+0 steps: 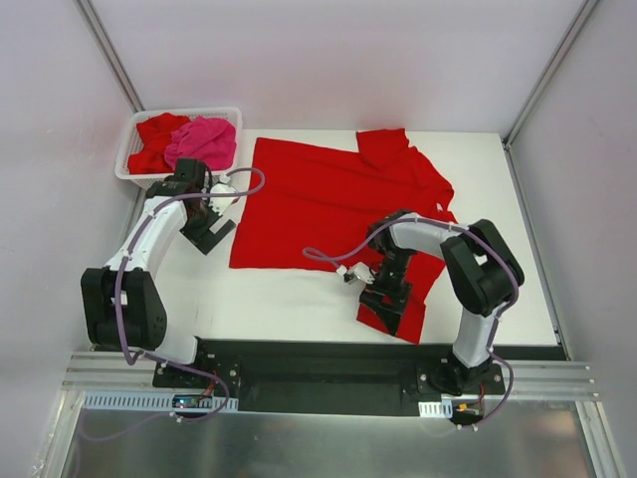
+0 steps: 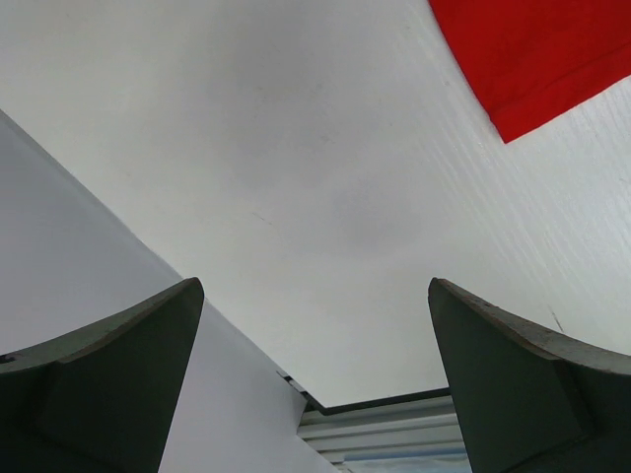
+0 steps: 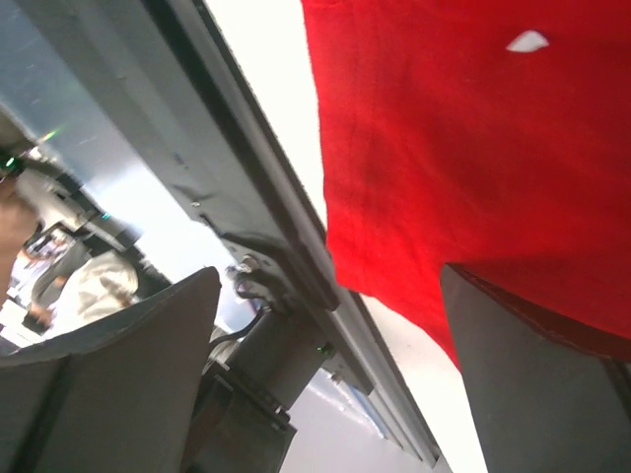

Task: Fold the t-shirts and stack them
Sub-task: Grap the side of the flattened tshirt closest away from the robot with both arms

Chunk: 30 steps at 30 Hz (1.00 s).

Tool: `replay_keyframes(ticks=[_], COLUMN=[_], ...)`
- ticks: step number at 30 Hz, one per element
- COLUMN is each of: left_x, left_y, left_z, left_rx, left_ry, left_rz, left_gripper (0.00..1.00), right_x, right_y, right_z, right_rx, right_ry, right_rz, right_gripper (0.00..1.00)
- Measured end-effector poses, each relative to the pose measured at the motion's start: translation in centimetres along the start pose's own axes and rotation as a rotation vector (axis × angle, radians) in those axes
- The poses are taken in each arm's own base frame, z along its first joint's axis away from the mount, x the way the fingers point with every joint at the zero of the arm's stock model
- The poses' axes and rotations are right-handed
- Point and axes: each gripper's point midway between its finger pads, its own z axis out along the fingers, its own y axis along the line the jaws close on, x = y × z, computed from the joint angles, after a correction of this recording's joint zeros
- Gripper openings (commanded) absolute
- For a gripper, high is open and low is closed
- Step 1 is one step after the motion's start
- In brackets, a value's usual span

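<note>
Plainly, left tool (image 1: 211,237) and right tool (image 1: 384,307) gape wide, right over t-shirt (image 1: 328,199).

Bright, even light falls from above. The white table (image 1: 269,304) is nearly washed out, and the shadows on it are soft and faint. The top view is sharp. In the wrist views the near fingers (image 2: 108,384) are dark and slightly blurred, and the red t-shirt (image 3: 473,148) looks strongly saturated.
</note>
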Motion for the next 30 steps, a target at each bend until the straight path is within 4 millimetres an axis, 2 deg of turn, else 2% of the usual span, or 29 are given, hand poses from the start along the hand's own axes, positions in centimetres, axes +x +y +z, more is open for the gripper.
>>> replay_keyframes(ticks=[8,15,18,23,26,30], left_x=[-0.1,-0.5,-0.7,-1.0,-1.2,-1.5], left_y=[0.5,1.0,1.4,1.7,1.8,2.0], left_z=[-0.6,-1.0,-1.2,-1.1,-0.9,-0.6], left_rx=[-0.011,-0.023,-0.032,-0.033,-0.026,-0.021], left_ry=[-0.008,-0.019,-0.025,-0.026,-0.020,-0.015], left_rz=[0.007,0.029,0.027,0.028,0.028,0.028], left_gripper=[0.99,0.99,0.99,0.99,0.98,0.98], right_x=[-0.7,-1.5,-2.0,-5.1,-6.0,-5.1], right_y=[1.2,3.3,4.2,4.0,2.9,-1.5], right_z=[0.4,1.4,1.2,-1.3,-3.9,-8.0], right_rx=[-0.091,-0.154,-0.172,-0.123,-0.028,0.261], right_ry=[0.053,0.089,0.086,-0.011,-0.087,-0.187], right_rz=[-0.042,-0.086,-0.101,-0.152,-0.142,-0.068], right_gripper=[0.99,0.98,0.98,0.98,0.97,0.97])
